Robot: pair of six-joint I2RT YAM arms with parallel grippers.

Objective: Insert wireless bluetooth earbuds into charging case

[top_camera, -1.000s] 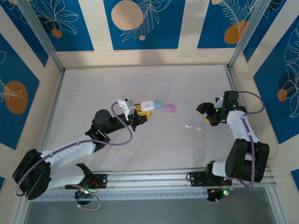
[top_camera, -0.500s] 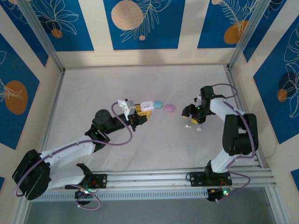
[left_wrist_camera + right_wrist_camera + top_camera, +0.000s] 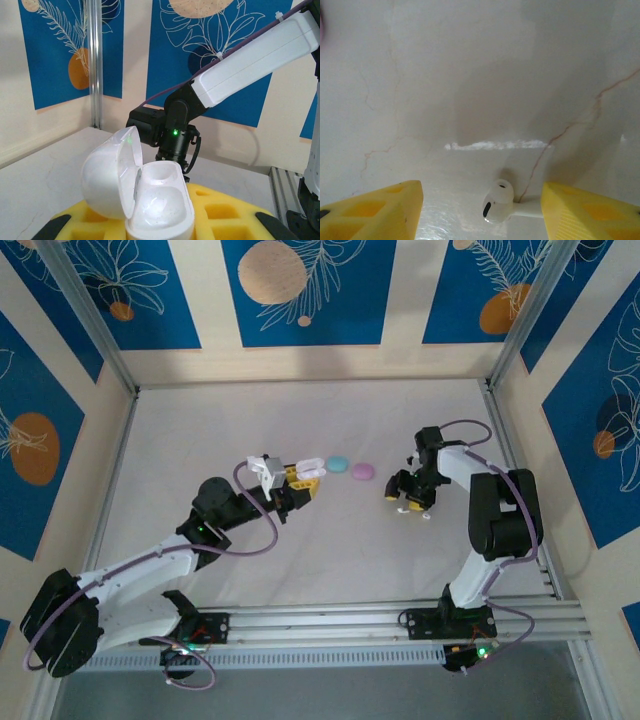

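Left claw (image 3: pixel 167 224) is clamped on the white case (image 3: pixel 150 197), lid hinged open, both sockets empty and facing up. It is held off the tabletop (image 3: pixel 470 75), I judge, to present the sockets for loading.

Right claw (image 3: pixel 481 210) is spread open, low, straddling a white earbud (image 3: pixel 496 202) that lies on its side; not gripped yet.

Count:
- Cases: three. White, blue (image 3: pixel 339 462) and pink (image 3: pixel 362 471), the last two side by side mid-tabletop.
- Earbuds: two.

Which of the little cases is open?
The white case in the left gripper: its lid stands flipped up over empty hollows. The blue case and pink case lie shut on the table.
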